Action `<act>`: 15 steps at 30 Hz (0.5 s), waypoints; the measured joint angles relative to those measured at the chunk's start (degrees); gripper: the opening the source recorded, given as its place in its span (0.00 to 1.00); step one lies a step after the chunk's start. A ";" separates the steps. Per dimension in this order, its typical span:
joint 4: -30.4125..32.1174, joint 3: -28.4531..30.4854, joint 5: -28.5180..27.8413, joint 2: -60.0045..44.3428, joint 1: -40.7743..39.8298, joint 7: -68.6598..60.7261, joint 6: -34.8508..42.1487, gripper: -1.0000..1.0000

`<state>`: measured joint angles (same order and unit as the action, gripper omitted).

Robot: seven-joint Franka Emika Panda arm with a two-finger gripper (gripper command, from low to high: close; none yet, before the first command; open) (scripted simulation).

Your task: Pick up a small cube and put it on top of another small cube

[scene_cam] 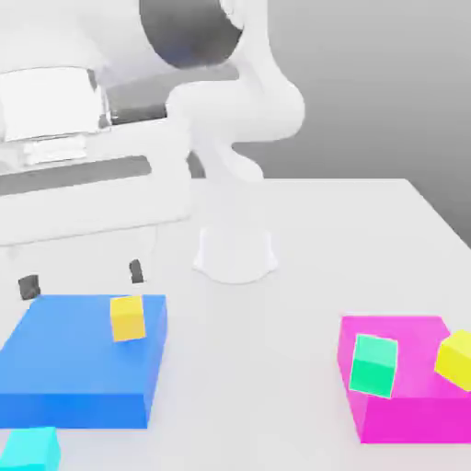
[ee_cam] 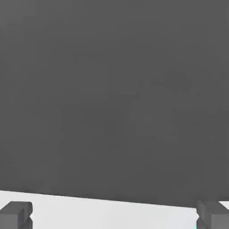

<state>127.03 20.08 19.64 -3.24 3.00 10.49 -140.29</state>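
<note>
1. Exterior view: one white arm stands on its round base at the far middle of the table.
2. One gripper hangs over the far left of the table; its two dark fingertips are spread well apart, nothing between them. State: released.
3. Platforms counted: two. One blue slab at near left, one magenta slab at near right.
4. Small cubes counted: four.
5. One orange-yellow cube rests on the blue slab, at its far right corner, just near of the gripper.
6. One green cube sits tilted on the magenta slab.
7. One yellow cube sits tilted at the magenta slab's right edge.
8. One cyan cube lies on the table, against the near edge of the blue slab.
9. Hand view: both fingertips show wide apart over the white table, grey background beyond.
</note>
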 joint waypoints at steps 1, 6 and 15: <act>-0.18 0.04 0.45 -1.96 -0.55 -1.24 -0.44 0.50; -0.92 0.54 1.08 -11.26 -3.20 -6.33 -3.08 0.50; -3.04 -0.54 1.60 -27.50 -8.44 -12.83 -11.47 0.50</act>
<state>123.98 19.55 21.24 -30.73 -5.43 -2.34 -151.76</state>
